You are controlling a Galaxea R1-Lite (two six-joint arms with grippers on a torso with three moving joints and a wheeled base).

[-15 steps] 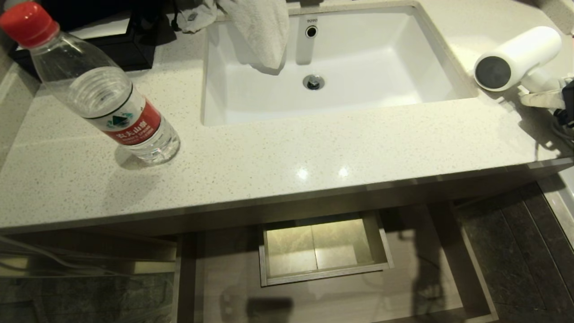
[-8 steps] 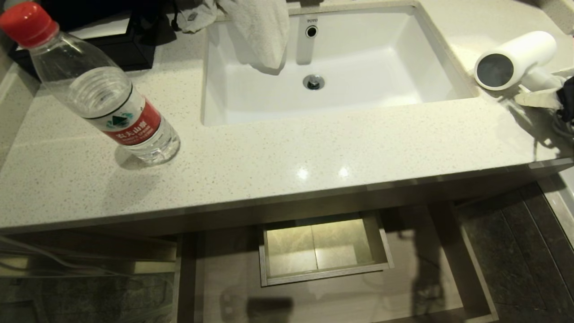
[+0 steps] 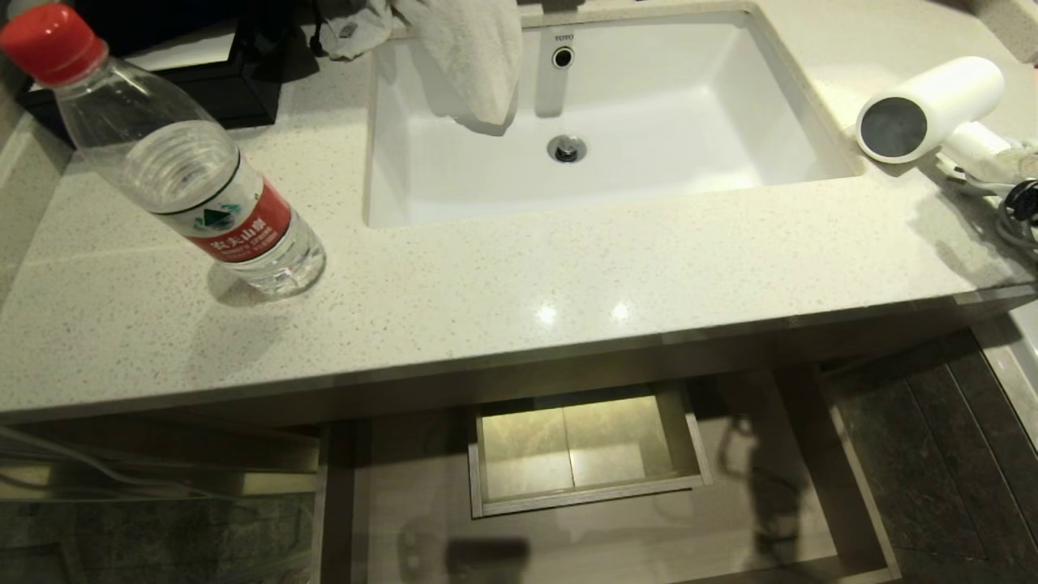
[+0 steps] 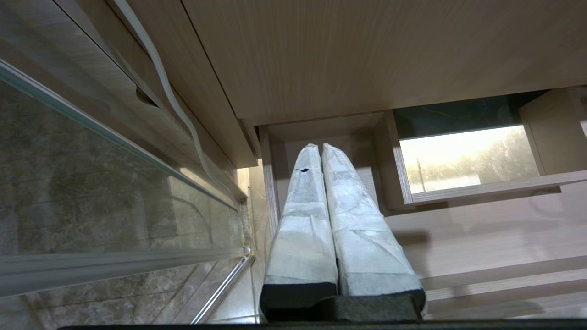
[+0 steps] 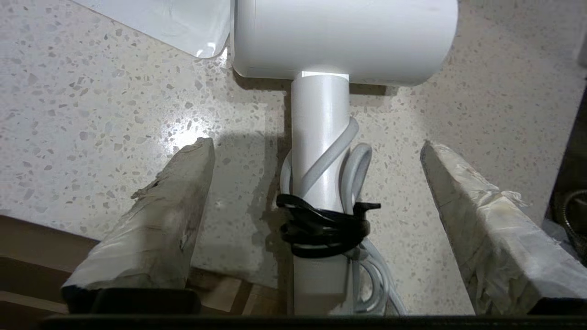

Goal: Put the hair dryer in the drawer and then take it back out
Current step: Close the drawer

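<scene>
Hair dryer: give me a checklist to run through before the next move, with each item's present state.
1. Hair dryer lies on the counter, right of the sink: ok.
2. Right gripper has its jaws open, one on each side of the handle, touching nothing: ok.
3. Cord is wound on the handle and bound with the black tie: ok.
4. Drawer is open below the counter: ok.
5. Drawer floor free of other things: cannot tell, as part of it is hidden.
6. Left gripper is shut, parked low by the drawer: ok.
</scene>
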